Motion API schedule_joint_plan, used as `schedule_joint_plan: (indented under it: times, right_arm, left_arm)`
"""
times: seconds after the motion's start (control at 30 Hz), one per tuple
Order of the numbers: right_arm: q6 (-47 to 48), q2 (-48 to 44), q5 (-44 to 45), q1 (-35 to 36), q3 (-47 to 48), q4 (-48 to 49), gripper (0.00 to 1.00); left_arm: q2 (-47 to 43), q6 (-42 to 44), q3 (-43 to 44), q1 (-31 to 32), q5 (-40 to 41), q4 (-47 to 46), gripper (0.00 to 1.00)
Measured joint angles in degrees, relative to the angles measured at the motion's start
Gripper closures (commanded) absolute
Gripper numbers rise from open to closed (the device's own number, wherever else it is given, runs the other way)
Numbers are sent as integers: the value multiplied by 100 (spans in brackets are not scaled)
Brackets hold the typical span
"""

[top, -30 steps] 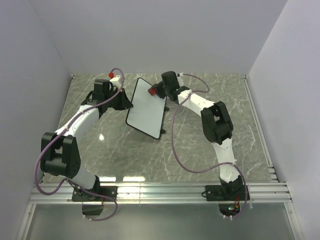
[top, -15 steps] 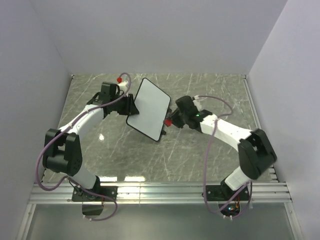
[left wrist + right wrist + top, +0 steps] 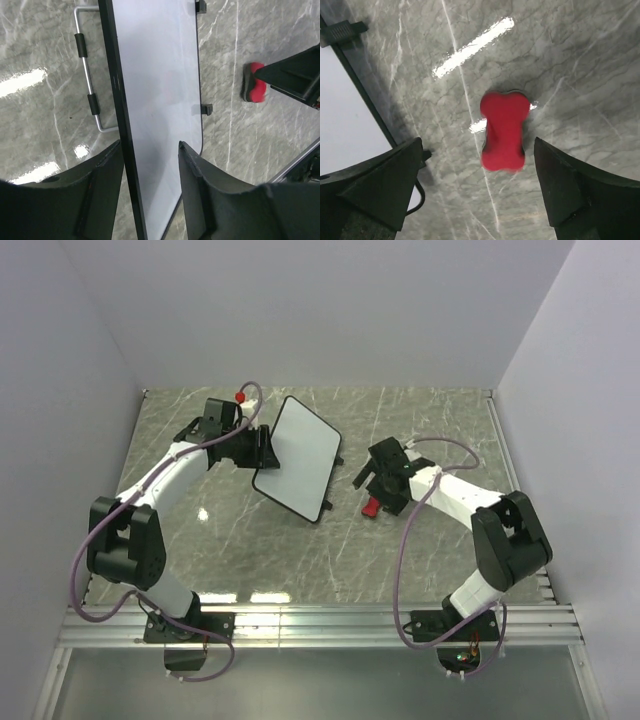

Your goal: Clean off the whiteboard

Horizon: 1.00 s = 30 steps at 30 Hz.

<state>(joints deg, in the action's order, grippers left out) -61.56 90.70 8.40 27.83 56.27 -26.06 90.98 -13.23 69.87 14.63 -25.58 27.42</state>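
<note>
swung off the whiteboard [image 3: 300,455] within the last second and dropped to the grey marble table [image 3: 240,560] at the board's right: so much for the right gripper [image 3: 380,488]. no longer clamps the red bone-shaped eraser [image 3: 370,508]; leaves it lying flat on the marble just before the fingertips. gapes wide in the right wrist view, with a black finger [image 3: 375,185] at either side and the eraser low between the two, slightly blurred, touching neither. catches a corner of the whiteboard and one of its black tabs [image 3: 342,31] at the left edge of that view.

keeps to the board's left edge with the left gripper [image 3: 264,450], yet eased apart from the tighter hold of a second ago. straddles the thin black rim in the left wrist view, fingers [image 3: 100,190] partly spread, rim nearer the one at the view's left. cannot tell whether either finger touches the board.

finds the whiteboard mid-table between the two grippers, tilted up rather than lying flat, plain white face turned toward the right arm, much where it stood a second ago. shows a wire stand [image 3: 85,65] with two black sleeves beside the board's back, and the eraser well apart from the board's tabbed edge, next to the dark shape of the right gripper.
</note>
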Motion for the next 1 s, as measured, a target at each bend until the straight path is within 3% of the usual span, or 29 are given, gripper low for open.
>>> schedule_joint_plan:
  times: [0.2, 0.43, 0.67, 0.73, 1.0]
  right_arm:
    - [225, -2, 48, -4, 315, -343, 0]
    - [540, -1034, 81, 9, 546, -793, 6]
    - [1113, -3209, -507, 802, 520, -332, 5]
    - [1169, -3917, -820, 1021, 391, -197, 0]
    - [892, -6179, -837, 1043, -734, -151, 0]
  left_arm:
    - [-337, -20, 70, -4, 162, 243, 48]
    - [-1049, -164, 223, -9, 619, 544, 49]
    - [-2527, -828, -146, -20, 911, 492, 50]
    - [-3095, -1010, -431, -20, 997, 483, 51]
    - [-4299, -1209, -918, -20, 1399, 822, 52]
